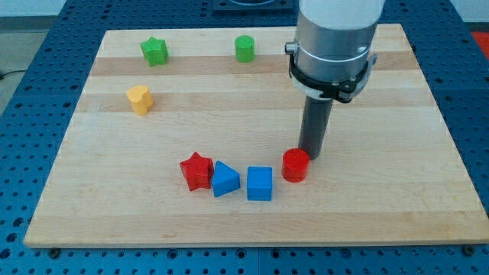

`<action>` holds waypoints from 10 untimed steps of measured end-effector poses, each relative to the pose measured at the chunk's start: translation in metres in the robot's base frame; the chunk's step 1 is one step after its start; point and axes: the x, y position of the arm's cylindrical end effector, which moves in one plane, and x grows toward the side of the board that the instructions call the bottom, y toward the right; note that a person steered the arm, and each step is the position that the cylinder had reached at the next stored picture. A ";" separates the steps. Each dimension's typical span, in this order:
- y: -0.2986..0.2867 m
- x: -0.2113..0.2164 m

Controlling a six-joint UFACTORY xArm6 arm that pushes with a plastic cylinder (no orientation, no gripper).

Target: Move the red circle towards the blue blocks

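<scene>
— Where's the rod now?

— Its tip [312, 156] sits right against the red circle [296, 165], at roughly the circle's two o'clock. No jaws on this thing, just a bare rod, so it holds nothing; it can only shove.

— And the circle?

— Lower middle of the wooden board [397, 198], just beside the blue cube [260, 183], which lies at its eight o'clock. A small gap shows between them. The blue triangular block [225, 179] is next along, touching or nearly touching the red star [196, 170].

— So it's almost done. What could spoil it?

— I'd say overshoot. Push much further toward eight o'clock and the circle likely rams the cube, which could knock the triangular one and the star out of line.

— Anything else?

— The contact looks off-centre. A round block can roll off a rod's side, so it may slip toward six o'clock and slide past the cube.

— The green and yellow ones?

— Far off near eleven o'clock, no risk.
</scene>
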 end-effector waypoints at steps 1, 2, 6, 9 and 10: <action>-0.019 0.016; -0.018 0.020; -0.058 0.049; 0.023 0.119; -0.029 0.116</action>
